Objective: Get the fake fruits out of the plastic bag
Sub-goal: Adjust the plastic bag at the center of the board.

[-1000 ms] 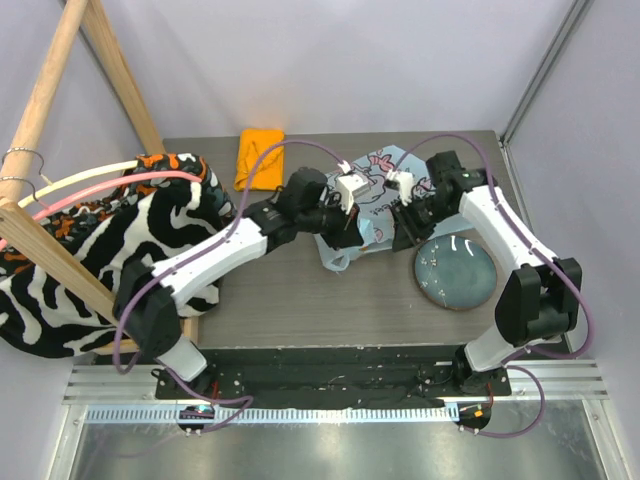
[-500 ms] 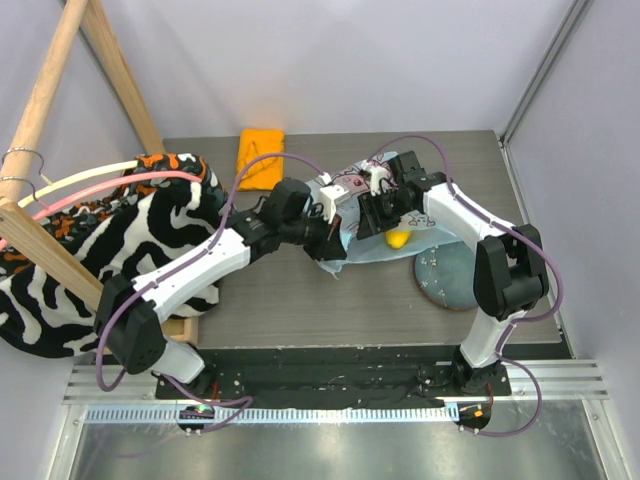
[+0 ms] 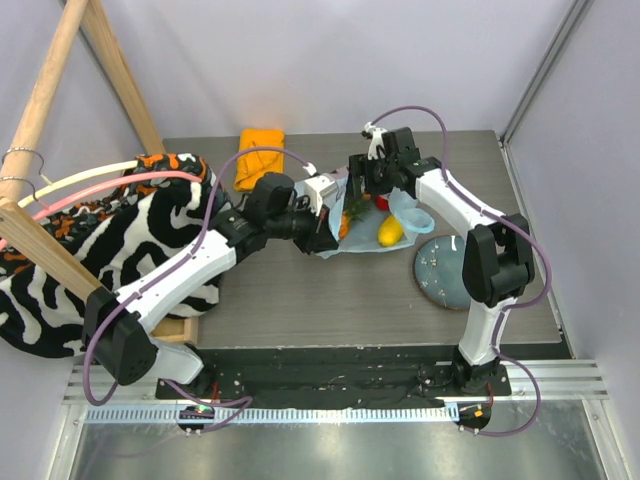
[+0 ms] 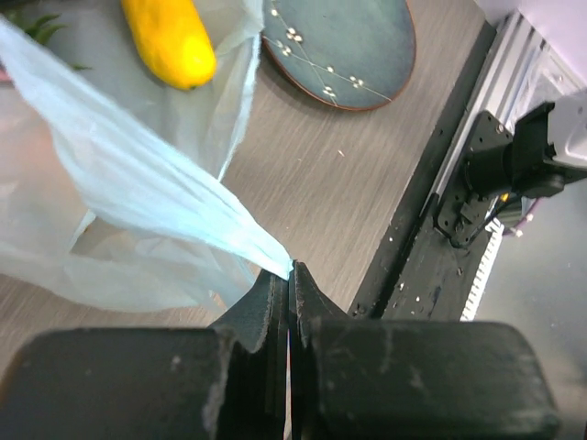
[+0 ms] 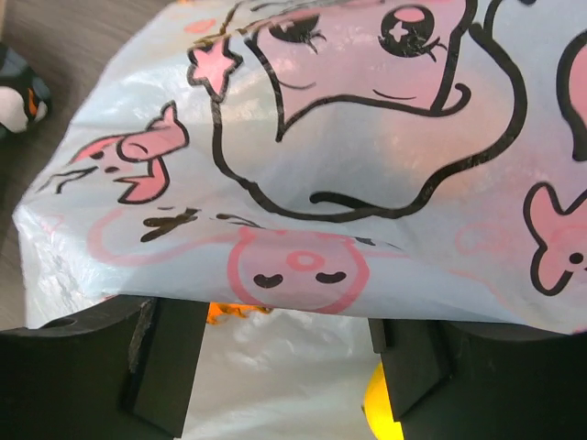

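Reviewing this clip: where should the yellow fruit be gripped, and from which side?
Probably the yellow fruit is best taken across its narrow middle, coming down from above. It lies flat and seemingly uncovered on the plastic bag. It is long and rounded, so fingers closing across the short width should slip least.

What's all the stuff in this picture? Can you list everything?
plastic bag: one, light blue with pink cartoons, middle of the table
fake fruits: three showing, a yellow one, an orange pineapple and a red one, among the bag's folds
plate: one, blue-grey, right of the bag
folded cloth: one, orange, far edge of the table
striped cloth: one, black and white, left side
hangers: two, cream and pink, on the striped cloth
wooden rack: one, pale wood, far left
table: one, grey-brown
arms: two, white and black; left fingers pinch the bag's edge, right fingers open over the bag
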`<control>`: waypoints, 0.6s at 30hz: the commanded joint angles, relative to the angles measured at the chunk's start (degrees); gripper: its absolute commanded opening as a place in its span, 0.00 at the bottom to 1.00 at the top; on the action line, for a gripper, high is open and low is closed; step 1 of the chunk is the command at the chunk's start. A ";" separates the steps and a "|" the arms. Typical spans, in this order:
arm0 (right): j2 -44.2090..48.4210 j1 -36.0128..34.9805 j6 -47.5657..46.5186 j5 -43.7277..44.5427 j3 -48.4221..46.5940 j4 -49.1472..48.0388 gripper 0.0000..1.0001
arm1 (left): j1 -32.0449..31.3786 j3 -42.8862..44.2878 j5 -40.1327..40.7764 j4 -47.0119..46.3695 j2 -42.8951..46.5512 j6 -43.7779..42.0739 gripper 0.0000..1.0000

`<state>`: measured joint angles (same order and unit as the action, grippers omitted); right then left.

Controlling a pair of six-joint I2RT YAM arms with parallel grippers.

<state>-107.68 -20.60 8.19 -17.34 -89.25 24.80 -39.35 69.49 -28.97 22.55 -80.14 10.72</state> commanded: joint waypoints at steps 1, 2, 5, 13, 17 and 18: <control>0.62 -0.41 3.05 2.75 -3.90 -4.78 0.73 | 2.26 -2.43 1.11 -4.34 2.88 2.98 0.00; 2.28 -0.41 4.46 3.01 -3.56 -3.97 0.73 | 2.61 -2.52 2.33 -4.87 3.06 4.47 0.00; 10.95 -1.19 9.82 2.23 2.40 -3.01 0.72 | 5.42 -2.79 3.57 -7.77 2.97 9.20 0.00; 18.65 -3.39 16.77 -9.71 11.20 3.59 0.60 | 10.35 0.99 2.43 -13.14 -2.29 17.40 0.00; 15.58 -3.57 20.37 -11.66 14.46 1.31 0.54 | 10.35 1.26 1.81 -15.25 -3.36 18.98 0.00; 14.00 -3.48 20.55 -12.10 14.54 0.26 0.54 | 10.35 1.17 1.73 -16.12 -3.62 19.51 0.00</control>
<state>-88.68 -23.99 24.34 -25.30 -77.54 26.22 -28.97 68.51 -26.09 11.88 -83.22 26.92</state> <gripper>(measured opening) 0.556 0.014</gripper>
